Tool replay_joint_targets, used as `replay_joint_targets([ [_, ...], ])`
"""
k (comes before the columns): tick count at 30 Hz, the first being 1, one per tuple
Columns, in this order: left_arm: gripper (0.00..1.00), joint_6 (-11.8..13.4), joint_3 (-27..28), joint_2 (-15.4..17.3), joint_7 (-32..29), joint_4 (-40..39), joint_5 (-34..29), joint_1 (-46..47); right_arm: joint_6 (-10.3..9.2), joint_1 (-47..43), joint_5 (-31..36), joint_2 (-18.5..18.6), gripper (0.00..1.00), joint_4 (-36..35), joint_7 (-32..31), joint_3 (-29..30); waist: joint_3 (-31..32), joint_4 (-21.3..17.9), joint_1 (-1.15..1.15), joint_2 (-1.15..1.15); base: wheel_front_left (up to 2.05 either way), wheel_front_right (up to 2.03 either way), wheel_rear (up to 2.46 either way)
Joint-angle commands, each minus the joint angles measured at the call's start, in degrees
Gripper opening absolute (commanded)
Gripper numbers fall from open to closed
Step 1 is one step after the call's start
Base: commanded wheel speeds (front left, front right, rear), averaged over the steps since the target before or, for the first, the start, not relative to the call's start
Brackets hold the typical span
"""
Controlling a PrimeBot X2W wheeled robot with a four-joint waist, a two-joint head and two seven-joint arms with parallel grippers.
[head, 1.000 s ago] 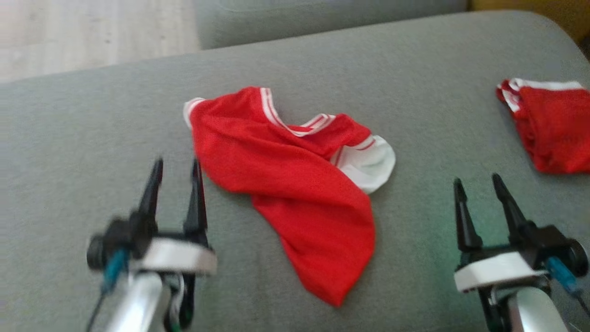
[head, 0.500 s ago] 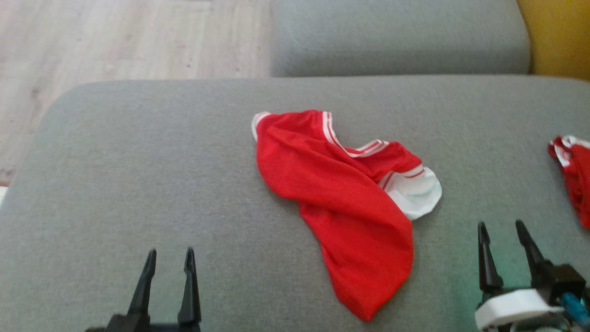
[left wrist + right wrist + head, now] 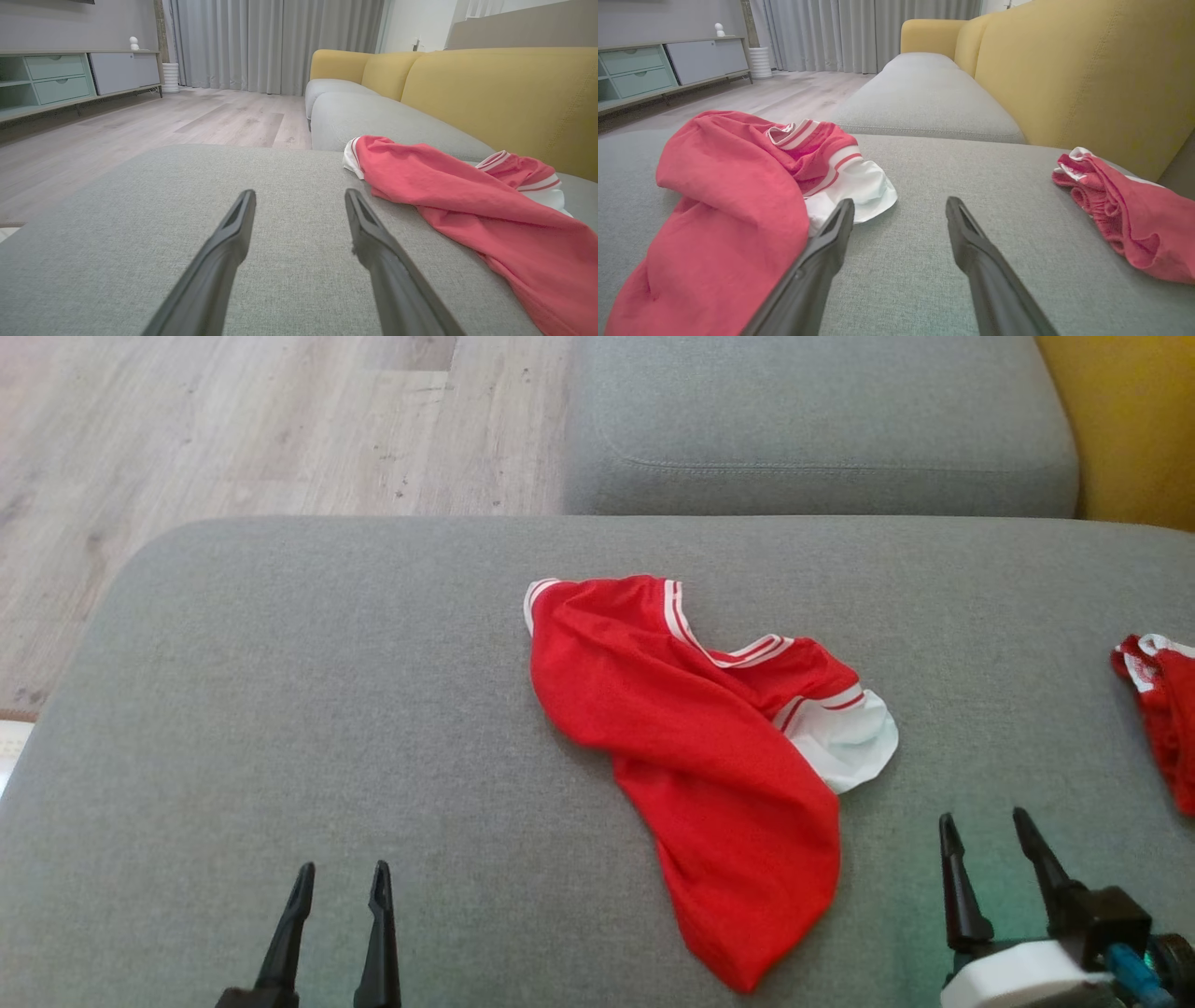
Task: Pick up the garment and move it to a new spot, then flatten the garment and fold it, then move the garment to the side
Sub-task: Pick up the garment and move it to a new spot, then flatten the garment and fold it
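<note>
At the lower left of the frame the left hand (image 3: 341,882) points up, and at the lower right so does the right hand (image 3: 985,831). Both are spread wide and clear of the red shirt (image 3: 691,737) on the sofa (image 3: 280,709).

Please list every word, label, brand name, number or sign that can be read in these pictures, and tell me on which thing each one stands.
There is no readable text.
The red shirt shows white stripes at its trim, but no print, number or tag on the visible side.
The second red garment, the grey sofa seat and the cabinet carry no visible lettering.
</note>
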State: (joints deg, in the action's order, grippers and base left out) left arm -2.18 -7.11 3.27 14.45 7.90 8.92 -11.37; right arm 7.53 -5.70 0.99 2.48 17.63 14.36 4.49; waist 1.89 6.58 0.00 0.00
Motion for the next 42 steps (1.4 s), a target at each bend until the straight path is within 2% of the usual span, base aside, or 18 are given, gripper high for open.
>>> replay_joint_targets([
  [1,1.00,-0.22,2.30,-0.35,0.54,-1.37,-0.47,2.14,-0.04,1.85,-0.56,0.40,1.00,-1.29,0.63,-1.55,-0.01,-0.17,0.00,0.00,0.00,0.00,0.00],
  [20,1.00,0.17,0.73,-0.38,0.54,-1.16,0.10,3.28,-0.04,3.25,-0.33,0.40,1.00,-1.07,0.63,-2.59,-0.92,-1.64,0.00,0.00,0.00,0.00,0.00],
  [25,1.00,-1.09,-1.82,-0.39,0.54,-1.42,-0.64,4.99,-0.04,3.84,-0.29,0.40,1.00,-1.65,0.63,-2.25,-1.48,-2.81,0.00,0.00,0.00,0.00,0.00],
  [29,1.00,-3.05,-7.96,-0.39,0.54,-0.60,-1.90,8.08,-0.04,4.33,-0.03,0.40,1.00,-1.82,0.63,-2.22,-2.09,-4.17,0.00,0.00,0.00,0.00,0.00],
  [33,1.00,-4.68,-17.54,-0.39,0.31,2.39,-2.68,12.48,-0.04,5.38,0.03,0.40,1.00,-1.91,0.63,-2.46,-3.08,-6.07,0.00,0.00,0.00,0.00,0.00],
  [39,1.00,-5.26,-31.78,-0.39,-5.15,8.20,0.22,20.19,-0.04,7.73,-0.48,0.40,1.00,-1.95,0.63,-3.52,-5.10,-10.33,0.00,0.00,0.00,0.00,0.00],
  [42,1.00,-5.28,-36.84,-0.38,-6.81,12.35,1.93,23.32,-0.04,8.72,-1.13,0.40,1.00,-1.89,0.63,-4.03,-6.21,-12.71,0.00,0.00,0.00,0.00,0.00],
])
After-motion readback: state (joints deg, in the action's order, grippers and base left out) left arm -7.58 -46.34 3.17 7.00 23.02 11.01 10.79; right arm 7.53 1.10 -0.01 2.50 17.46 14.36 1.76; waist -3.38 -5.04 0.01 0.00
